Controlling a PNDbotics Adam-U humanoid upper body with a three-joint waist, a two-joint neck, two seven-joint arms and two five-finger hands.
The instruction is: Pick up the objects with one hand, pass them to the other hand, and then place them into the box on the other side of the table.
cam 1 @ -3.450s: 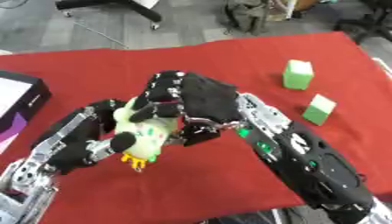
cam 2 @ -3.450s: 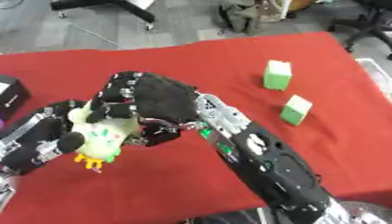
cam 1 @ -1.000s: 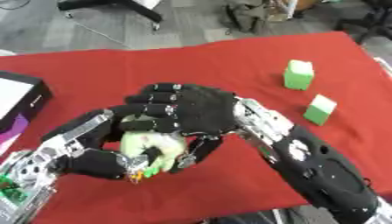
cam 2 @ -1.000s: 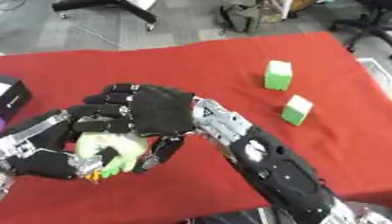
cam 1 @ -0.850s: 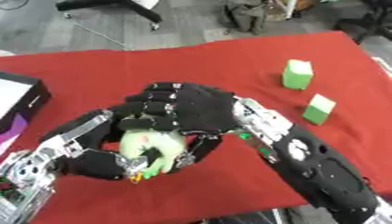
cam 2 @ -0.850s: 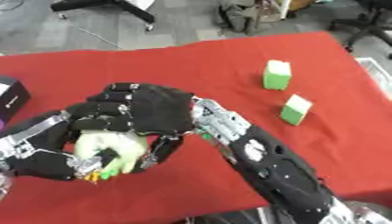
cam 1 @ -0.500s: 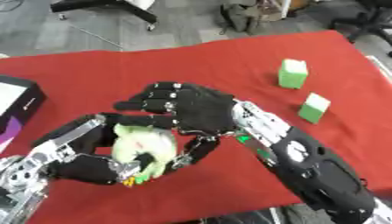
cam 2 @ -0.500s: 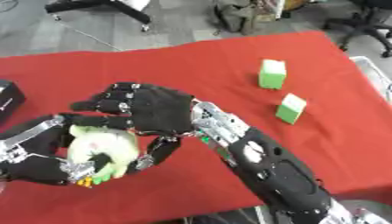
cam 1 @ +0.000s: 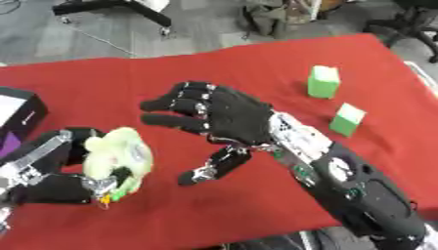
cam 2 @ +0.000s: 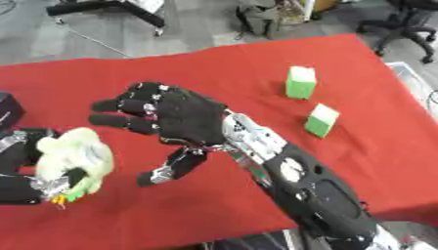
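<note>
Only in the left eye view is the box [cam 1: 19,117] seen with its dark side wall and pale top face, at the left edge of the red table [cam 1: 256,73]; in the right eye view just a dark corner of it is cut off by the frame. The right eye view, in turn, shows more of the table's right edge and a strip of floor beyond it.

A pale yellow-green soft toy [cam 1: 120,158] is held in the left hand [cam 1: 53,171], whose fingers are curled round it from the left and from beneath, low on the left side of the table and near the box. The toy's long axis runs roughly from upper right to lower left, with a small green and orange end pointing down towards the near table edge; what that end is cannot be made out.

The right hand [cam 1: 224,114] is released, its fingers spread and pointing left, thumb hanging down, and it is held apart from the toy, just to its right, with red cloth showing between them.

Two green blocks with white tops are seen on the right half of the table: a far block [cam 2: 300,83] standing upright and a near block [cam 2: 321,120] slightly tilted, apart from each other.
</note>
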